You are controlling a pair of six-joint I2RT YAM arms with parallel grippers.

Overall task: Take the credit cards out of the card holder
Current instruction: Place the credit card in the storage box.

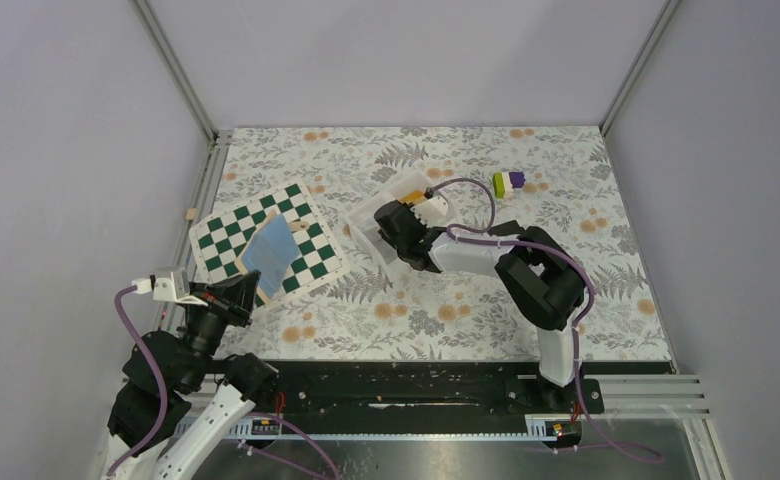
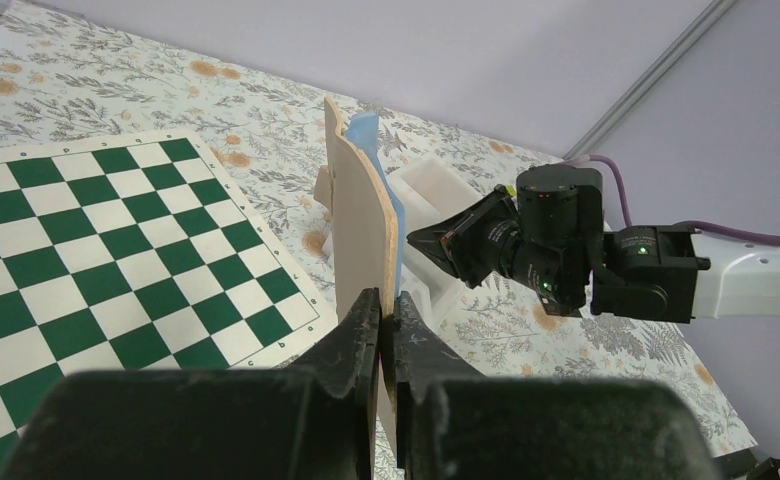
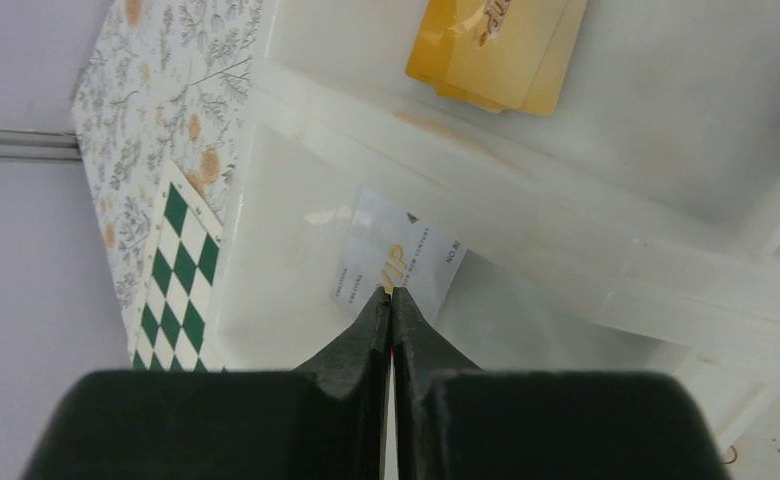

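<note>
Top view: the left fingers [image 1: 251, 288] clamp the card holder [image 1: 271, 250] above the chequered board [image 1: 311, 255]; the right fingers [image 1: 386, 224] reach into the white tray [image 1: 366, 212].

Left wrist: the holder stands upright, long axis vertical, blue face towards the right arm, which I judge nearer for pulling.

Right wrist: the fingers are closed, holding nothing, with 1 pale card [image 3: 396, 262] below them in the tray; yellow cards [image 3: 496, 50] lie in the compartment beyond.

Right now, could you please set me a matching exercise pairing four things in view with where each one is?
Things:
1 card holder
2 yellow cards
3 white card
4 purple-green block

Places:
A the other tray compartment
B loose on the floral table
C clamped in the left gripper
D tray compartment below the right gripper

Pairs: 1-C, 2-A, 3-D, 4-B.
</note>
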